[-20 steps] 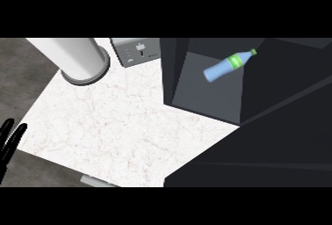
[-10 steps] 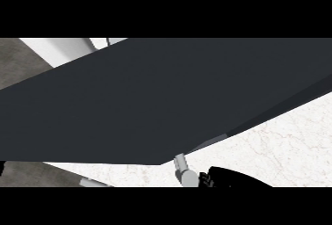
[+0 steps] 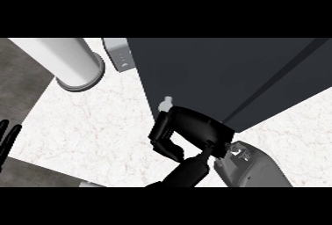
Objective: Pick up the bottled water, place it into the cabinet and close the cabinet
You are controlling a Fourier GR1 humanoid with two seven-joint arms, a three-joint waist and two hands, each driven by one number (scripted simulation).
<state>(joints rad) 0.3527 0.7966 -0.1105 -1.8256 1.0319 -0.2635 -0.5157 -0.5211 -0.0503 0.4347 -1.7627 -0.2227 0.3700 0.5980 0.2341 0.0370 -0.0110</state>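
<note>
Pressing against the cabinet [image 3: 227, 74] door's lower edge, the right hand [image 3: 185, 132] has fingers curled, holding nothing; bottle hidden from view; left hand [image 3: 6, 138] rests spread, far left of cabinet.

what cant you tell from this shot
- Bottled water: not seen in the head view; the dark cabinet door covers the inside.
- Right hand: whether it touches the door's handle cannot be told.
- Left hand: only fingers show, cut off by the left edge.
</note>
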